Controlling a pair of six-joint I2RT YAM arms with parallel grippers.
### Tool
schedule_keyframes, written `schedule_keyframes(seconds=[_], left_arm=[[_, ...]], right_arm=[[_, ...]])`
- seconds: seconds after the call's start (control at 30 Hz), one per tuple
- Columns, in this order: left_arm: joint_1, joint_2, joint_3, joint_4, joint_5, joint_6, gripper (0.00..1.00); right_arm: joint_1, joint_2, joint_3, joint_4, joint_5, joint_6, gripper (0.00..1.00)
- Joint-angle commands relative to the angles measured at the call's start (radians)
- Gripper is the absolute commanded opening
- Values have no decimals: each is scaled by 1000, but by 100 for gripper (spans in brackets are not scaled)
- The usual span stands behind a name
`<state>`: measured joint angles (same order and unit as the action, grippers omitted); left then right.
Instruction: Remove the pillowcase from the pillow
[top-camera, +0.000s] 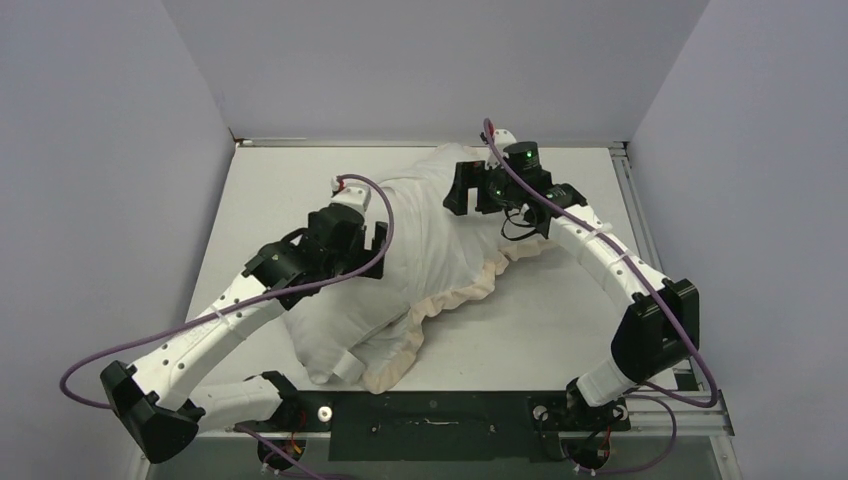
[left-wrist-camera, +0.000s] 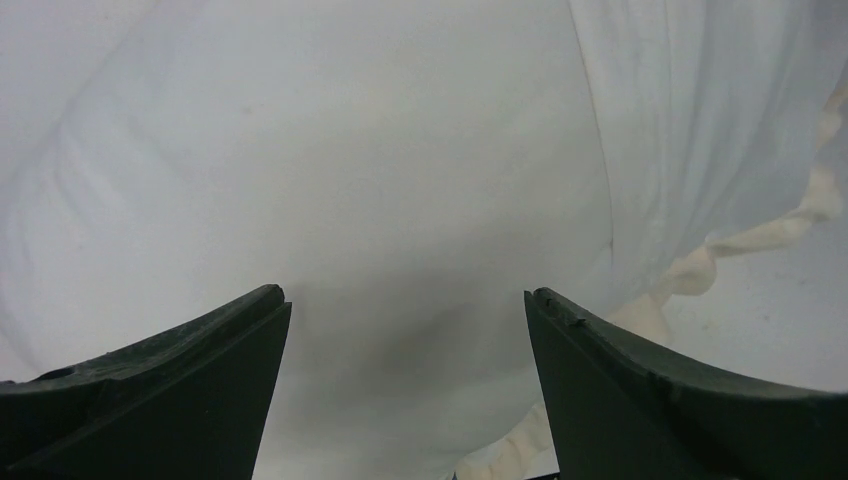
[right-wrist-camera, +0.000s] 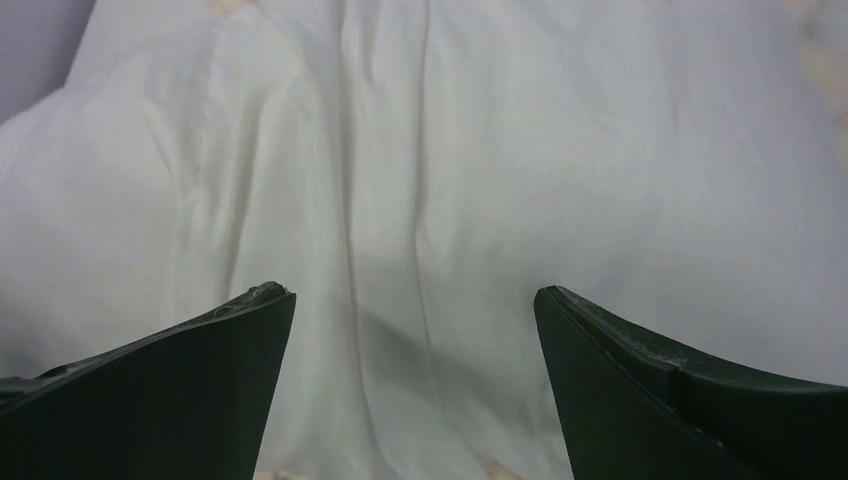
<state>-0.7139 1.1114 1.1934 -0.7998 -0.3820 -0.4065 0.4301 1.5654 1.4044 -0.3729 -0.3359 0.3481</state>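
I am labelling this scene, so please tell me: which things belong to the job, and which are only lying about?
Job: pillowcase, pillow, left gripper, right gripper, both open.
Not the job: table, purple cables.

The pillowcase (top-camera: 440, 225) shows plain white, its frill (top-camera: 470, 290) cream; the pillow (top-camera: 325, 335) is plain white too; the worktop (top-camera: 560, 320) is pale grey.

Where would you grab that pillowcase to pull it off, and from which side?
Probably the cream frill along the right edge of the pillowcase, coming in from the right. It lies thin and loose on the table, which makes it easy to pinch. The top is stretched smooth over the plump bulge and offers little to bite on.
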Motion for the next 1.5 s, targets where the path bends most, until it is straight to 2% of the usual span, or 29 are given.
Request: schedule_keyframes(seconds=[0.0, 0.03, 0.1, 0.27, 0.43, 0.53, 0.63, 0.73, 0.87, 0.93, 0.97, 1.17, 1.27, 1.3, 1.47], left_arm=[[-79, 48, -38, -42, 8, -5, 91], [-104, 59, -47, -36, 13, -5, 91], [-130, 86, -60, -29, 22, -9, 92], [-140, 145, -86, -11, 64, -28, 93], [-140, 209, -118, 18, 43, -54, 94], [-138, 242, -127, 37, 36, -68, 90], [-137, 256, -124, 59, 32, -73, 74], [-131, 248, -108, 76, 25, -75, 50], [-116, 225, -91, 109, 41, -68, 21], [-112, 212, -82, 123, 56, -64, 3], [-110, 205, -78, 126, 61, -63, 0], [-107, 166, -61, 139, 69, -64, 0], [-93, 144, -56, 140, 69, -61, 0], [-85, 135, -56, 138, 69, -60, 0], [-14, 82, -69, 114, 65, -41, 0]], right_arm=[[28, -84, -101, -45, -1, -93, 98], [41, -97, -122, -56, 2, -109, 100], [69, -121, -165, -66, 20, -130, 94], [127, -165, -219, -86, 6, -159, 90], [175, -193, -232, -149, 42, -194, 90], [187, -207, -247, -174, 44, -194, 90], [210, -200, -276, -202, 29, -187, 90], [243, -212, -345, -182, -1, -149, 90], [275, -241, -444, -74, -15, -97, 90], [277, -239, -484, 4, -14, -66, 90], [278, -232, -500, 34, -16, -54, 90], [288, -171, -537, 172, 24, -24, 90], [288, -136, -510, 212, 60, -12, 96], [288, -122, -498, 215, 73, -13, 93], [276, -60, -401, 141, 185, -52, 22]])
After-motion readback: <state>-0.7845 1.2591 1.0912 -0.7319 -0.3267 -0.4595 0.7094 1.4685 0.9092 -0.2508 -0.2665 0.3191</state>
